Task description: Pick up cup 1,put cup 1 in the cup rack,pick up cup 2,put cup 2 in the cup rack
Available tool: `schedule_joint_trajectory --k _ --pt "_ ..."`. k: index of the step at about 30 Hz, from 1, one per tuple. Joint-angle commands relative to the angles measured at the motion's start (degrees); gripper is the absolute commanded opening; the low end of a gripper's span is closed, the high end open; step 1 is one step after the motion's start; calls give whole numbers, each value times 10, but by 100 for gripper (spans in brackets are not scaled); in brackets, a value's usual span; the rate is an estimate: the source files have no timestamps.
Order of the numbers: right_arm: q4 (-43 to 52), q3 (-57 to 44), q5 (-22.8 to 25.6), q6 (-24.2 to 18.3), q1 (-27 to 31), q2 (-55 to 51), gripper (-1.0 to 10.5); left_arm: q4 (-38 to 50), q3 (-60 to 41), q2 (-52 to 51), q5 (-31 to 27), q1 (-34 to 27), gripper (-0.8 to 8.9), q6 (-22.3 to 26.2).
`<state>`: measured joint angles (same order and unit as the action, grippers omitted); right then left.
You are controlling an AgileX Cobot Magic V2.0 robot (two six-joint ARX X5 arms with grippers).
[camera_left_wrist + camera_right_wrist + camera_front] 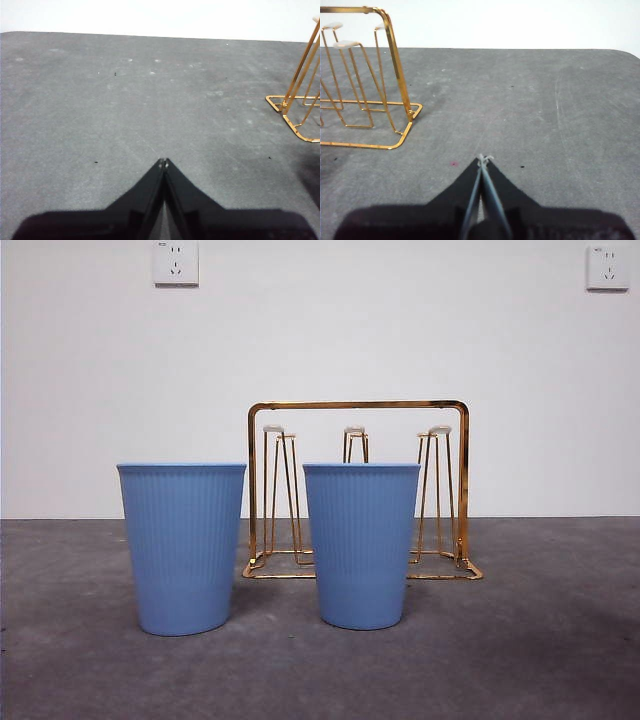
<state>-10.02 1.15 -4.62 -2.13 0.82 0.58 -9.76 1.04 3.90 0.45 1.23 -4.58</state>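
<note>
Two blue ribbed cups stand upright on the grey table [560, 660], mouths up: the left cup [182, 545] and the right cup [361, 543], near each other but apart. The rack [358, 406] stands behind them, its pegs [355, 440] bare, so nothing is placed yet.

The left gripper [164, 162] and the right gripper [484, 159] both hover over bare table with jaws pressed together, holding nothing; neither shows in the front view.

Likely risks:
- The right cup stands just in front of the rack's base; a gripper coming down there could knock the frame or push the cup into it.
- The cups are tall and probably light, so a jaw catching a rim could tip one into the other.
- Each cup must be turned mouth-down over a narrow peg; a poor aim could shove the rack.
</note>
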Motion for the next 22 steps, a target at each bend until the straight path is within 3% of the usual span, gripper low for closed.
schedule_joint_trajectory --k 1,4,6,9,17,22 --pt "-2 -3 -11 15 -1 -1 1 4 -6 0 0 -2 -3 -4" --pt "1 -3 -14 73 0 -1 0 4 -5 0 17 -2 -3 -16" --pt "2 0 -14 144 0 -1 -3 2 -2 0 47 -2 -4 -20" --pt "9 13 -23 209 0 -1 -8 -2 14 0 89 -2 -5 -49" --pt "4 119 -77 219 -1 20 -9 -71 126 15 153 -2 -6 -89" --pt "-72 222 -113 211 -1 77 -9 -132 214 49 203 -2 -6 -87"
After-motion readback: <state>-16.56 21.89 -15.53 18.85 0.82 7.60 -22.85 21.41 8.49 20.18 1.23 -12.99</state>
